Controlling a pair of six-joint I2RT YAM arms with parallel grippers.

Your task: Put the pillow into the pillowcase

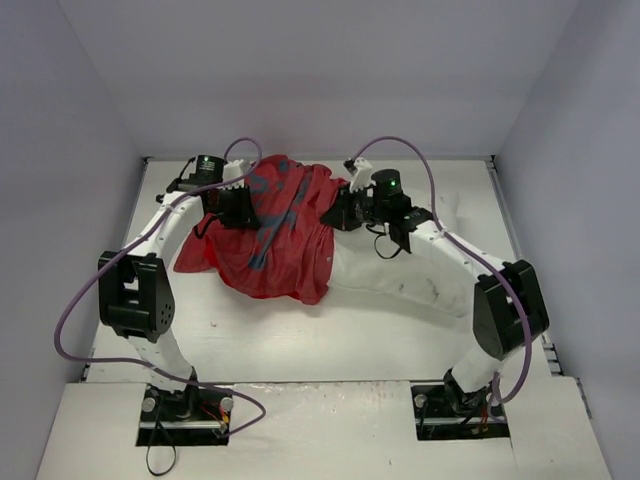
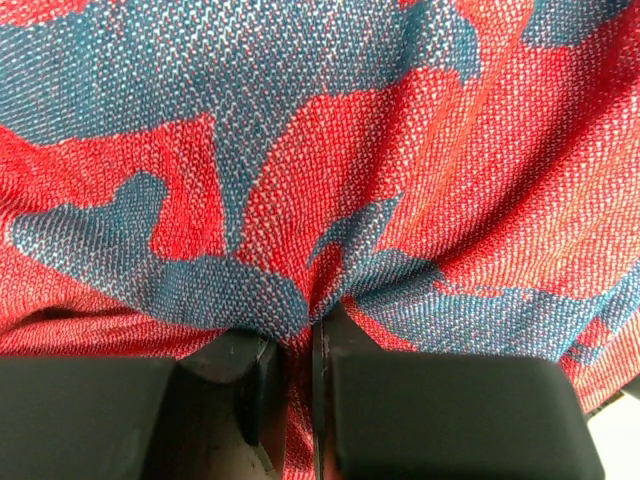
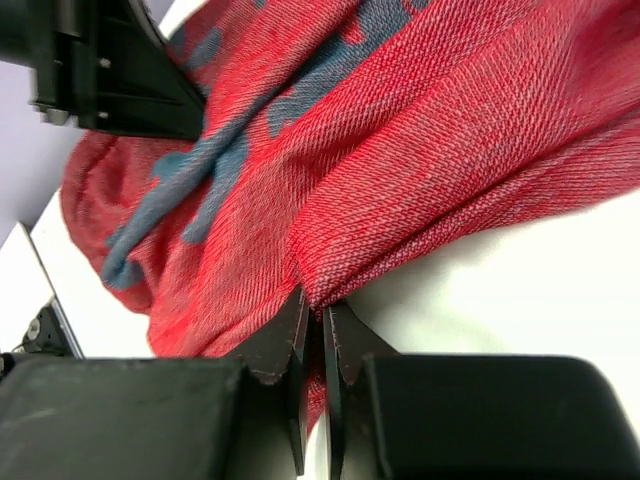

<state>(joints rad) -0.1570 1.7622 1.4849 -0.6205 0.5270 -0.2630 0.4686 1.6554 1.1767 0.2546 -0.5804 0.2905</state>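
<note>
Top external: both arms come off their bases at the near edge with elbows bowed outward and forearms angling in toward the far middle of the worktop point(image 1: 280, 345). The left arm point(image 1: 135, 295) has its elbow out by the left edge and its wrist up at the far-left corner of the cloth. The right arm point(image 1: 510, 305) mirrors it, with the elbow out right and the forearm lying across the white cushion.

The pillowcase point(image 1: 280, 240) is bunched at far centre between the two tools, dull red side out with bluish patches. It drapes over the left end of the pillow point(image 1: 385, 285). The pillow lies across centre-right of the worktop with most of its length bare. Can't tell whether its left end is inside the cover or just under it.

Left tool point(image 1: 235, 200): the left wrist view shows the jaws nearly together with a fold of the red-and-blue weave pinched between them. The cloth puckers toward the pinch point.

Right tool point(image 1: 345, 210): the right wrist view shows the jaws nearly together on a gathered edge of the red fabric, low against the white pillow surface. Red shows in the slit between them.

Both wrists sit at about the same depth, near each other, one on each side of the bunch.
</note>
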